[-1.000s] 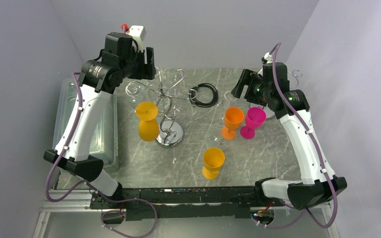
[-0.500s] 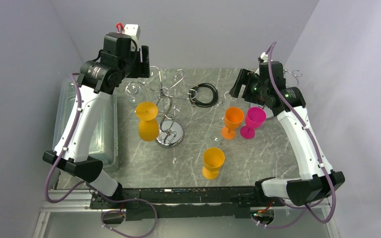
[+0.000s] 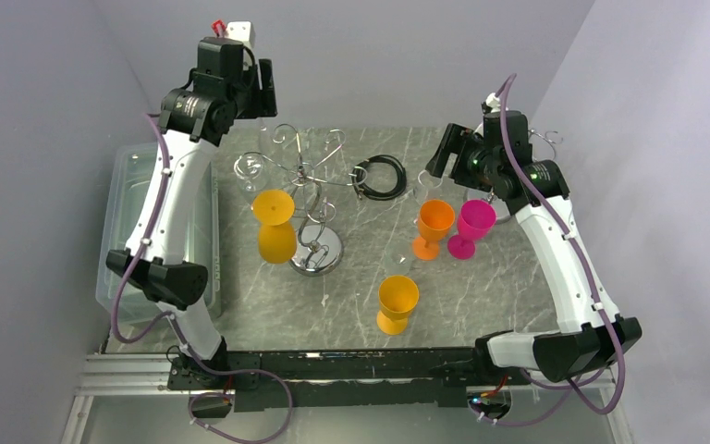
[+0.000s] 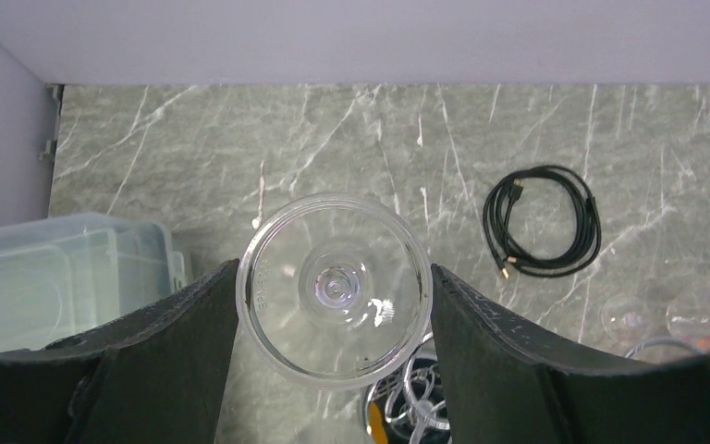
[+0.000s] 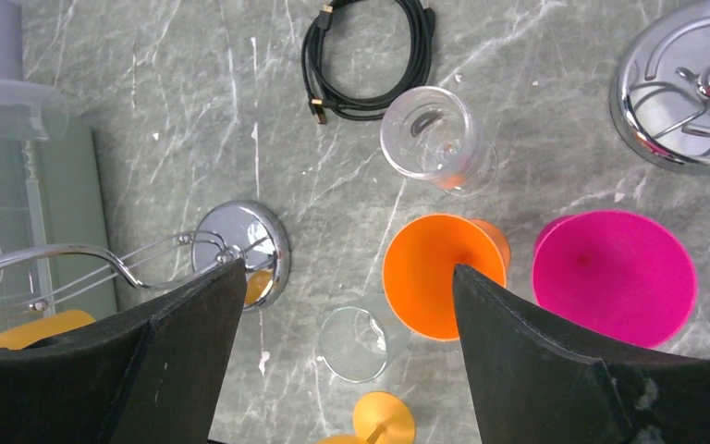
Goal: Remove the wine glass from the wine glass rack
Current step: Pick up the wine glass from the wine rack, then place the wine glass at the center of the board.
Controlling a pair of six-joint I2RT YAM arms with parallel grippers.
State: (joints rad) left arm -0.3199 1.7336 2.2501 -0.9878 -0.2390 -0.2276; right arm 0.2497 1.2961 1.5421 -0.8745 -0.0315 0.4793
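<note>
The clear wine glass [image 4: 333, 289] is barely discernible from above. The wrist view shows only its round foot, with the bowl hidden behind it. The left tool [image 4: 335, 273] pinches that foot above the wine glass rack [image 3: 319, 250], about as high as a second ago. The right tool [image 5: 348, 268] gapes empty, right of the rack.

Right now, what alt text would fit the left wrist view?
A clear wine glass, seen end-on, is held in the black left gripper above a grey marble table. A coiled black cable lies to the right, a clear plastic bin to the left.
</note>
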